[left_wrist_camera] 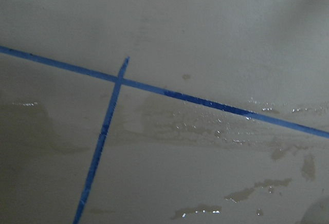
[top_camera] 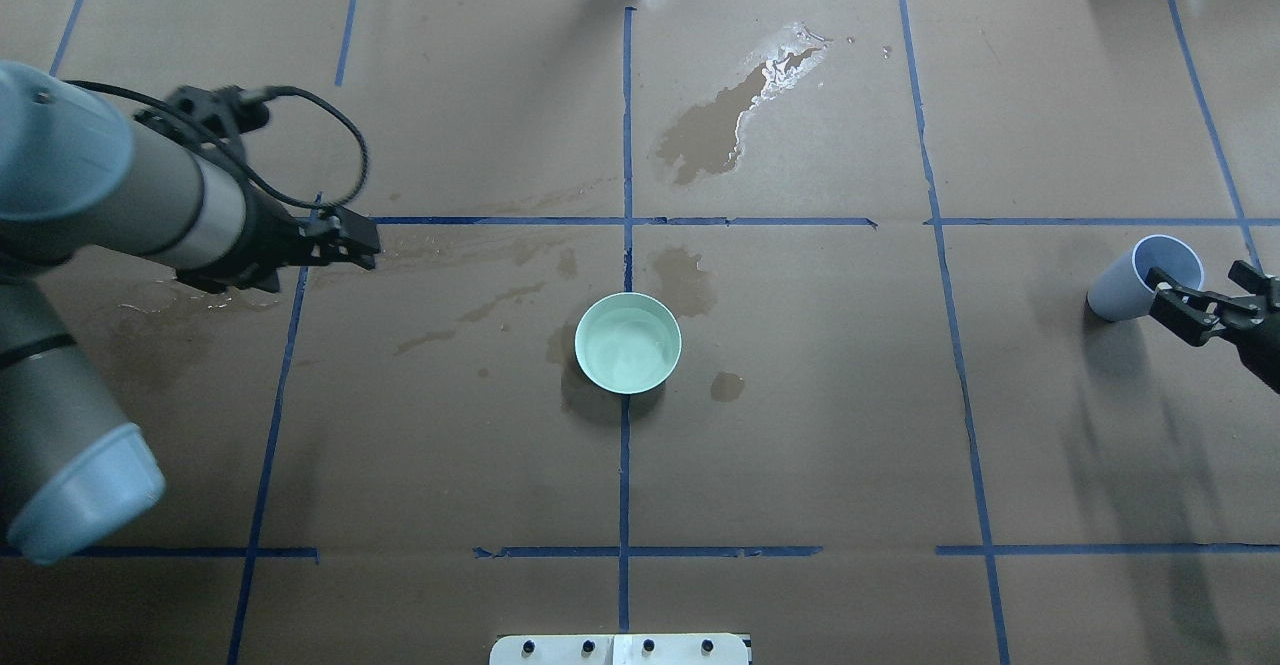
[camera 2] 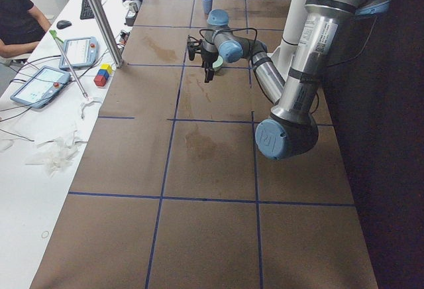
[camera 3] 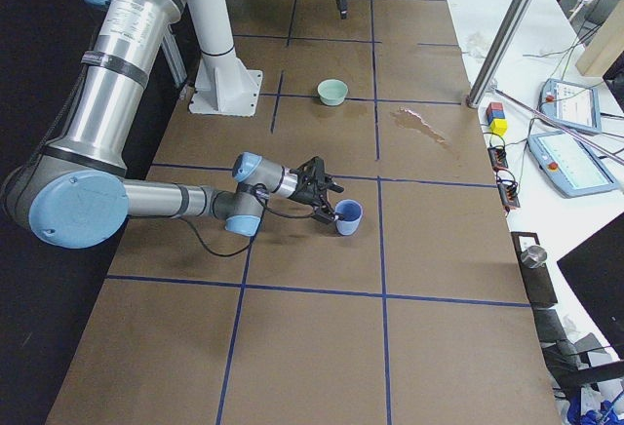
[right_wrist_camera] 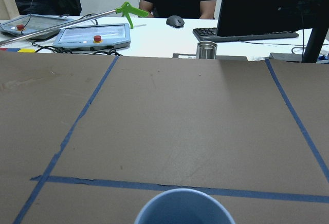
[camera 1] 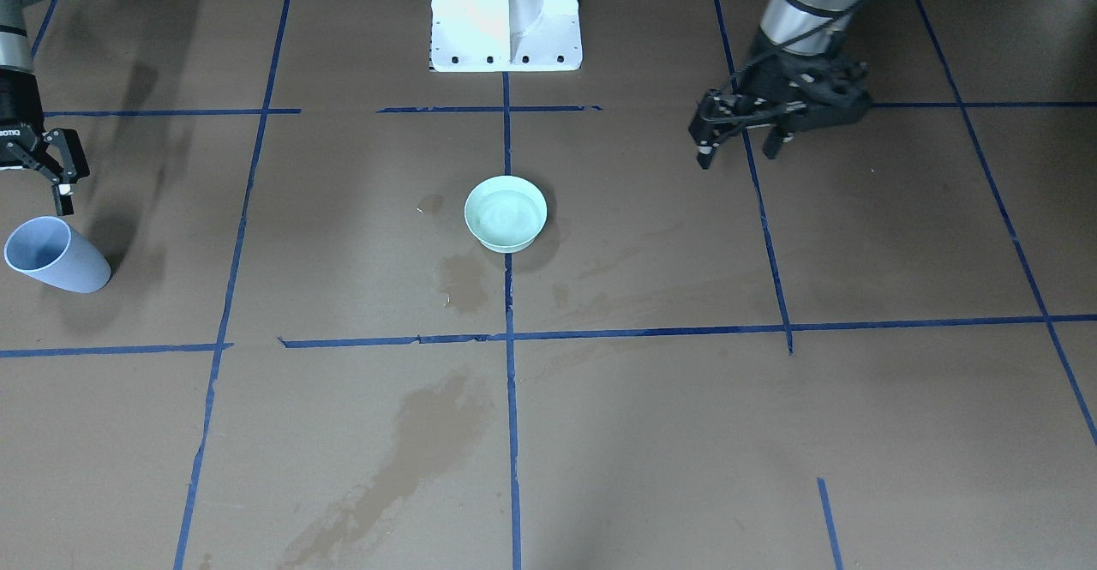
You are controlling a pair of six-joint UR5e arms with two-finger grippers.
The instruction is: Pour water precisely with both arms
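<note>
A mint-green bowl (camera 1: 506,243) stands at the table's middle and looks empty. It also shows in the exterior right view (camera 3: 332,92). A light blue cup (top_camera: 1140,280) stands upright at the robot's right side (camera 1: 60,257). My right gripper (top_camera: 1200,287) is open just behind the cup, one finger near its rim. The cup's rim (right_wrist_camera: 180,206) fills the bottom of the right wrist view. My left gripper (camera 1: 737,152) is open and empty, hovering above the paper left of the bowl (top_camera: 350,241).
Wet patches (top_camera: 685,280) darken the brown paper at the far side (top_camera: 720,125), near the bowl and below the left gripper (left_wrist_camera: 205,126). The white pedestal (camera 1: 506,13) stands behind the bowl. A metal can (right_wrist_camera: 206,49) and tablets sit past the table's edge.
</note>
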